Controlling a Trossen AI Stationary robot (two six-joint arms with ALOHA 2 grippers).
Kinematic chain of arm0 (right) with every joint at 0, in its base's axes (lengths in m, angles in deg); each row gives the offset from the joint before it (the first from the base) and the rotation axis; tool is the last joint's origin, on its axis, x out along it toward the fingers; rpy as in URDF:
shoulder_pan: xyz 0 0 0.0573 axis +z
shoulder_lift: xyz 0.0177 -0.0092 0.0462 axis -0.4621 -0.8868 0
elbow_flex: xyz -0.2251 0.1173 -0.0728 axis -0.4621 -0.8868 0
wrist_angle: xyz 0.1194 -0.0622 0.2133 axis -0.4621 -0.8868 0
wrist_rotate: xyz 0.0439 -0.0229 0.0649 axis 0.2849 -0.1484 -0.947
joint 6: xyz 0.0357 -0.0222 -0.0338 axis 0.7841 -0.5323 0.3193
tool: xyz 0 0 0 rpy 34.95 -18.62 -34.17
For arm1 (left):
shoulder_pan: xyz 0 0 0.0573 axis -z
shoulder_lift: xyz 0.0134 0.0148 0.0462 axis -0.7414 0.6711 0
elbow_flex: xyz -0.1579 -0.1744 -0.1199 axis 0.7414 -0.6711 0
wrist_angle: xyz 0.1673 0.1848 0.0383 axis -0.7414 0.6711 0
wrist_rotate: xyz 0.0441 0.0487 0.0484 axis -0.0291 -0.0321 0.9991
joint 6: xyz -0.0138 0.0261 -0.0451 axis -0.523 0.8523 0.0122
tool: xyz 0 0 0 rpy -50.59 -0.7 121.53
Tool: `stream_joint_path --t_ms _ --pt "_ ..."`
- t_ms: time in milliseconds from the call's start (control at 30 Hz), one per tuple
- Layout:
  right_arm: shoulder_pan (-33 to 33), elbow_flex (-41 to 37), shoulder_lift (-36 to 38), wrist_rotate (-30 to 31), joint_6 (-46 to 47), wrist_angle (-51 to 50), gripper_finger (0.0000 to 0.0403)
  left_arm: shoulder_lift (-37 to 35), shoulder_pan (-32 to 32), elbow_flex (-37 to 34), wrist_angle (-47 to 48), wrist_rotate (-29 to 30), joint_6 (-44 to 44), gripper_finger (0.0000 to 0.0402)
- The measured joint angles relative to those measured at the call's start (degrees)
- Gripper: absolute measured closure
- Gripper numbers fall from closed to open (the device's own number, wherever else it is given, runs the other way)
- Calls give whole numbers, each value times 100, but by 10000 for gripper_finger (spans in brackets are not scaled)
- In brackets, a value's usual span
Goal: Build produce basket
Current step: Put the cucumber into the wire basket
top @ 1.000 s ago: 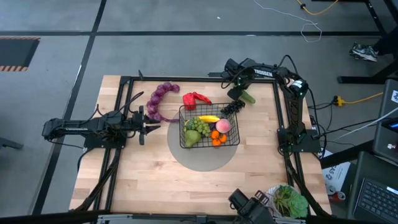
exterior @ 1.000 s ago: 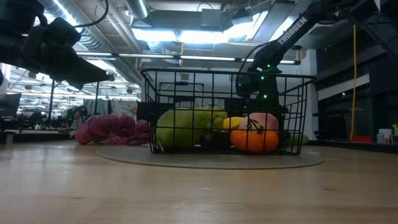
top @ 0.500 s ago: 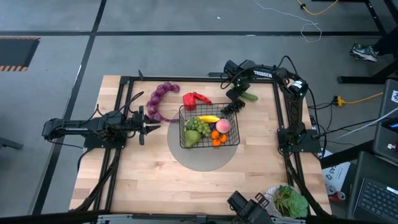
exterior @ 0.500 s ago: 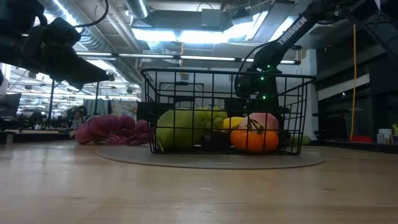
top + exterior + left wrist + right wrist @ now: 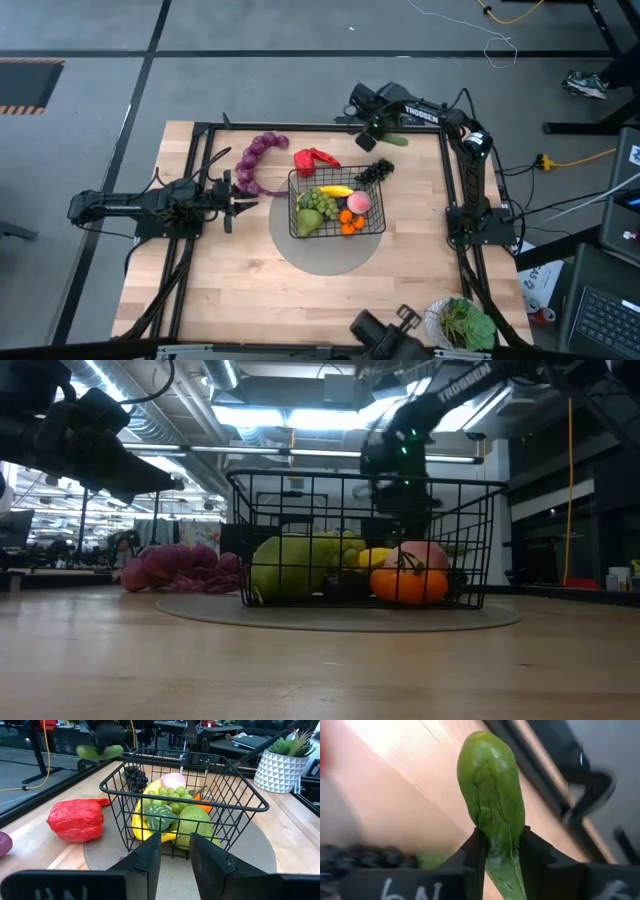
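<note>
Right wrist view: one cucumber (image 5: 491, 810) clenched between the right gripper (image 5: 499, 851) fingers, lifted off the surface (image 5: 250, 290). One basket (image 5: 336, 203) holds about seven pieces, count unsure through the mesh. Outside it: one purple onion string (image 5: 253, 160), one red pepper (image 5: 313, 159), one dark grape bunch (image 5: 375, 171). Left gripper (image 5: 174, 851) fingers narrowly apart, empty, just short of the basket.

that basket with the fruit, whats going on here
The right end effector is shut on the cucumber and holds it in the air near the table's far edge. The basket in the middle already holds a pear, green grapes, banana, peach and oranges. The red pepper and purple onion string lie on the table beside it. The left end effector waits nearby.
</note>
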Motion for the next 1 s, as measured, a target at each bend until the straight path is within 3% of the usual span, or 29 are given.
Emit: stream_joint_path --t_ms 167,267,367,533,600,700,900,1000 --pt "373 1064 2 -580 -442 -43 331 -2 0 2 0 2 1 305" --pt "623 1699 4 -1271 -784 -63 331 -1 0 0 0 0 2 305" --pt "859 2235 7 -2507 -1223 -73 331 -2 0 0 0 0 2 305" --pt "1197 2763 9 -5167 -1771 -67 331 -1 2 0 0 0 0 305" --pt "1346 2829 9 -5659 -1835 -68 331 -2 1 1 0 0 1 305" --pt "1604 2834 9 -5452 -1908 -134 331 -1 1 2 0 0 1 305" --pt "2232 2464 9 -3683 -1425 -258 331 0 2 0 0 0 0 305" --pt "2529 2179 9 -3076 -1180 -265 331 0 2 2 -1 0 2 305"
